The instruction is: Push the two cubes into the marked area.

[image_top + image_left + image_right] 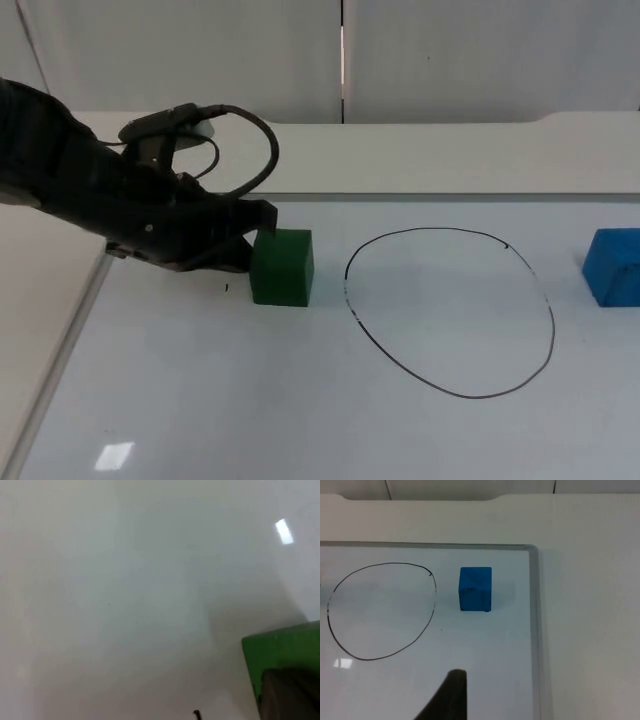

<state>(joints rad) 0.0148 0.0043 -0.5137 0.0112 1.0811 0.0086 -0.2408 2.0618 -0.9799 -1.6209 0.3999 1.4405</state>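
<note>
Two cubes sit outside the marked area (449, 312), a black ring drawn on the whiteboard (300, 420): the green cube (282, 266) just beside the ring on the side toward the board's left edge, the blue cube (613, 266) well apart from it near the right edge. The left gripper (240, 243) is pressed against the green cube's outer face, the one turned away from the ring; whether its fingers are spread or closed I cannot tell, since the arm hides them from above and the left wrist view gives just a dark fingertip against green. To do this push well, the contact should stay low and centred on that face, driving straight toward the ring's middle, so the cube slides without turning or tipping. The green cube has no long axis; its faces look roughly square to the board's edges, one facing the ring. The right gripper (451, 690) waits back from the blue cube, its finger state likewise unclear.
</note>
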